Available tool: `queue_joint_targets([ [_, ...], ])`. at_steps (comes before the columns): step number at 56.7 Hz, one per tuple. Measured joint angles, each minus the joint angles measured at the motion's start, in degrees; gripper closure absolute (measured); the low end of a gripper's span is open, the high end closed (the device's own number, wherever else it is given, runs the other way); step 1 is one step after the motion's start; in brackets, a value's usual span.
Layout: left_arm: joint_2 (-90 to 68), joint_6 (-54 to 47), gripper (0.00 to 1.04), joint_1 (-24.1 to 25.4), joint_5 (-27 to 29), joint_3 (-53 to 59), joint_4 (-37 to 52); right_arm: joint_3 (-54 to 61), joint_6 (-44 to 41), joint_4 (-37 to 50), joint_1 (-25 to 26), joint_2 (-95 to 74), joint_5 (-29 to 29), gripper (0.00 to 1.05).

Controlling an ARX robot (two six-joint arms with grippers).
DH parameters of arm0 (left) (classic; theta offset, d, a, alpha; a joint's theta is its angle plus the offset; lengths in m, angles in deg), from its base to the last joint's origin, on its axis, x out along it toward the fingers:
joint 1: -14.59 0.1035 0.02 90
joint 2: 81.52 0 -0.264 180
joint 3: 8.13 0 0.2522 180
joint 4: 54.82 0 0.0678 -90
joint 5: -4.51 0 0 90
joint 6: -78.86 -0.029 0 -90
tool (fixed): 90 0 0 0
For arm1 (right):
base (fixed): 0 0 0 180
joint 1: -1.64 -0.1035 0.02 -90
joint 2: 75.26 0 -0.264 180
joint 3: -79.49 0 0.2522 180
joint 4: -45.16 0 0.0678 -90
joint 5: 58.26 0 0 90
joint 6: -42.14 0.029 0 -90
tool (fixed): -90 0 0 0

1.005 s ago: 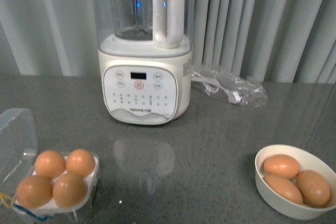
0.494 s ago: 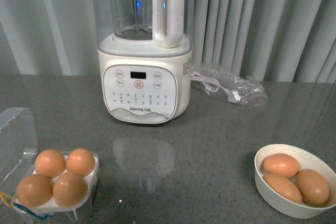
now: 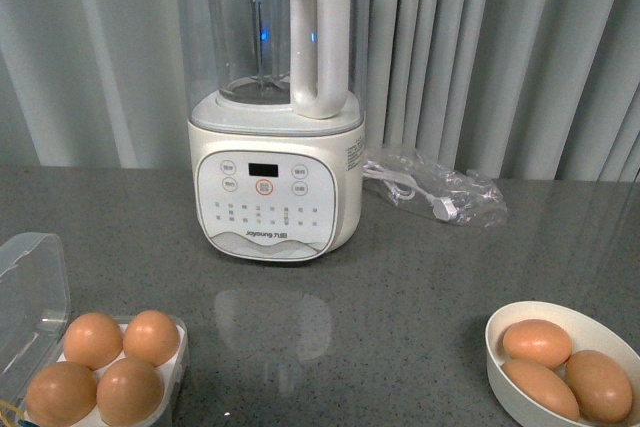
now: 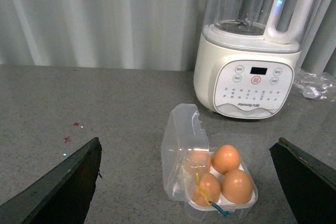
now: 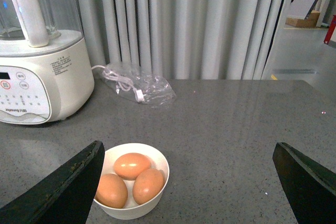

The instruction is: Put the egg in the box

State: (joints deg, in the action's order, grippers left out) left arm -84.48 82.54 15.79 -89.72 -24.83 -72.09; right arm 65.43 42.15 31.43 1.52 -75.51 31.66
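Four eggs (image 3: pixel 151 337) fill the box (image 3: pixel 35 287), front-left on the table (image 3: pixel 400 277), apparently standing on end. Three others lie sideways in the bowl (image 3: pixel 500 372), front-right. Left gripper (image 4: pixel 187 142) and right gripper (image 5: pixel 189 144): spread wide, empty.

grey speckled counter (image 3: pixel 430 267) carries: white blender (image 3: pixel 275 187) at back, clear bag (image 3: pixel 445 185) beside it, probably holding a cable, box (image 3: pixel 30 292) front left, white bowl (image 3: pixel 500 362) front right.
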Motion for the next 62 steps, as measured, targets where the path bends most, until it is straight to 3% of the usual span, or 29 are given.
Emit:
queue_joint_targets([
  [3,-8.13,3.19,0.07,1.14,-3.37,-1.36,2.86,0.0,-0.02,0.0,0.0,0.0,0.13,0.07],
  [11,-29.42,3.8,0.07,3.39,-2.71,-4.5,21.88,0.0,-0.02,0.0,0.0,0.0,0.13,0.07],
  [15,-42.07,1.33,0.07,4.85,-1.42,-6.67,32.68,0.0,-0.02,0.0,0.02,0.02,0.13,0.07],
  [30,-68.78,-12.09,0.07,7.52,2.89,-10.56,55.49,0.0,-0.02,0.0,0.02,0.02,0.13,0.07],
  [48,-81.26,-23.56,0.07,8.57,8.81,-12.87,62.97,0.0,-0.02,0.0,0.02,0.02,0.13,0.07],
  [57,-80.54,-23.67,0.07,7.17,8.5,-12.85,60.46,0.0,-0.02,0.0,0.02,0.02,0.13,0.07],
  [62,-77.64,-23.1,0.07,4.48,4.33,-11.87,56.15,0.0,-0.02,0.0,0.02,0.02,0.13,0.07],
])
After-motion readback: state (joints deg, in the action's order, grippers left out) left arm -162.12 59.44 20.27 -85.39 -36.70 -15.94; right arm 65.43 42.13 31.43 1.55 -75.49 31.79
